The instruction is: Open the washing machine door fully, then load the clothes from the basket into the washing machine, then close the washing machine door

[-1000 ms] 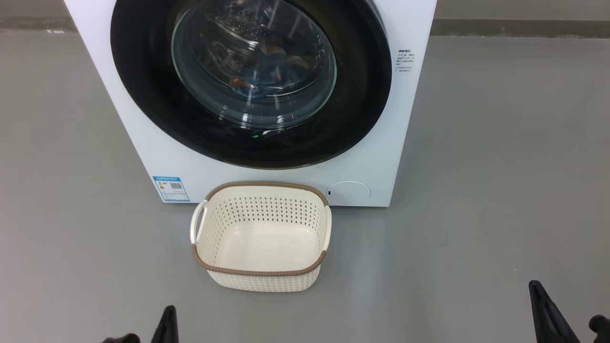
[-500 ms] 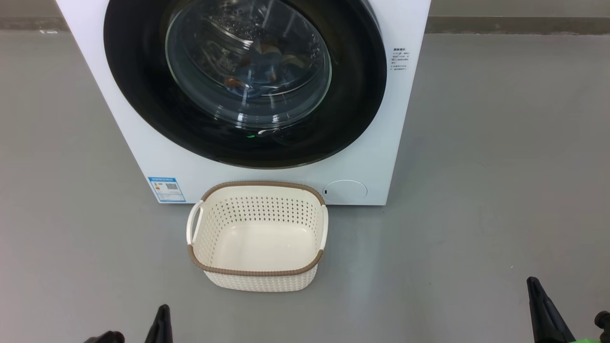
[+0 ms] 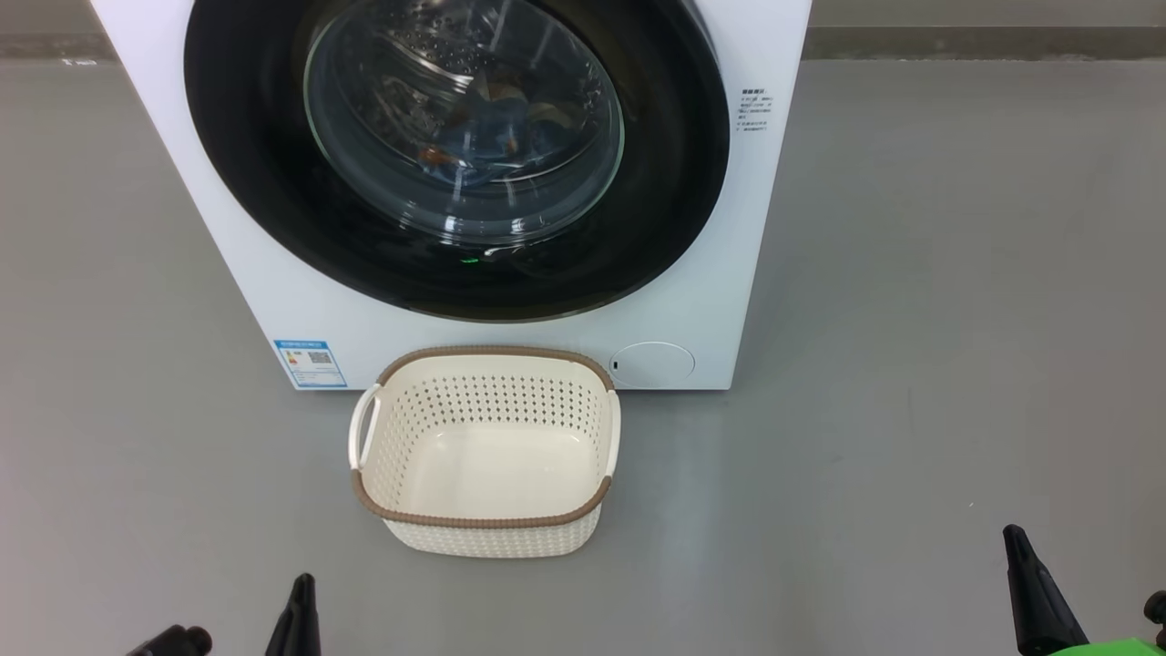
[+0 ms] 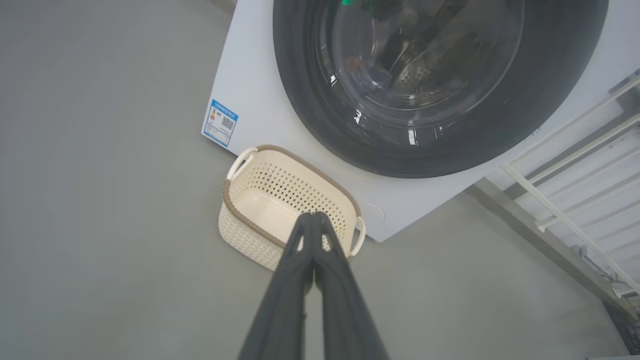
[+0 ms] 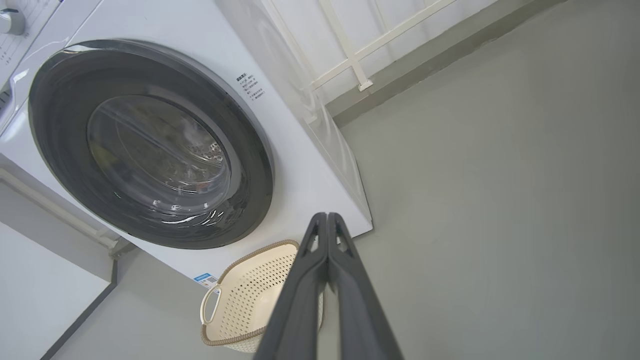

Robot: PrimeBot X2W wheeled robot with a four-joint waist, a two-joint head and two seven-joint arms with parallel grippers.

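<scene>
Judging by the empty basket (image 3: 492,401) and clothes (image 3: 515,137) behind the shut door (image 3: 246,182), all looks done; left tool (image 4: 314,216) and right tool (image 5: 326,216) pinched together, empty.

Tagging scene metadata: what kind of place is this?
Probably a laundry area: a white front-loading washing machine on a grey floor, an empty perforated basket in front of it, a white railing alongside.
</scene>
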